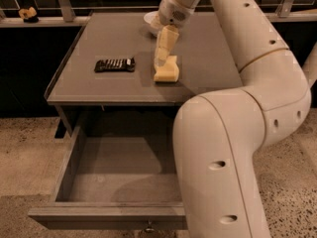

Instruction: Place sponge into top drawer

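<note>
The gripper [160,61] hangs over the sponge [171,73] (open or closed, I cannot tell); lower squarely astride it before closing.

Possibly a lab, speckled floor [29,148], railing [63,4], gripper [161,62] over table [99,89]

Matt grey-brown wooden drawer [114,216], small metal knob [148,228]; smooth matt grey worktop [114,33]; pale foam sponge [169,72] near its front edge, smooth cream plastic gripper [159,62] right at it
</note>
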`<state>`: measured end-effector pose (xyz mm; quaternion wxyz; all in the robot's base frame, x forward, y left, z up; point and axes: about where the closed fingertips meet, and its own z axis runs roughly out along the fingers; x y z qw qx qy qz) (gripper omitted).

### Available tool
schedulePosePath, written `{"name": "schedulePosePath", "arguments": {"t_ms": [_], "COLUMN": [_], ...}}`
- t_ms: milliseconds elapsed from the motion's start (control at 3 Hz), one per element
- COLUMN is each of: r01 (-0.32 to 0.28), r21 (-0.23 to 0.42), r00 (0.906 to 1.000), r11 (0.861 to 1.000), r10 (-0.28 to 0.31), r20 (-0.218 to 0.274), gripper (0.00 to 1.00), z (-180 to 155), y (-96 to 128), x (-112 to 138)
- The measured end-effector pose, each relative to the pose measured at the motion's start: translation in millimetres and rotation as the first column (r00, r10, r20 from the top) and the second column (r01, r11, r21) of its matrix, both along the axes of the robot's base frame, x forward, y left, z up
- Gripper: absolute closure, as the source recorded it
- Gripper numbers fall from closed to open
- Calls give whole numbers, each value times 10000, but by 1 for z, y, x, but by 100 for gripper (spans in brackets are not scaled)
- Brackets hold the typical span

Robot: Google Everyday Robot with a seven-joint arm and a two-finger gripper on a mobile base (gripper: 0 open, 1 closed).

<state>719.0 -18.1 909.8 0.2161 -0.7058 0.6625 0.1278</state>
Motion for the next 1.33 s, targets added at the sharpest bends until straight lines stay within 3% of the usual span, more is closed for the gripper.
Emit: {"name": "schedulePosePath", "arguments": {"t_ms": [333, 667, 1000, 1333], "r01": [486, 594, 907, 1327], "r21": [-900, -737, -237, -146], "r00": [9988, 9978, 9959, 9904], "r11": [9948, 9955, 9956, 9910], "r10": [-475, -571, -906, -1332], "r20": [144, 328, 48, -381], "gripper": [0, 0, 0, 0], "z": [-12, -14, -28, -38], "y": [-5, -1, -12, -25], "x": [12, 20, 20, 9]}}
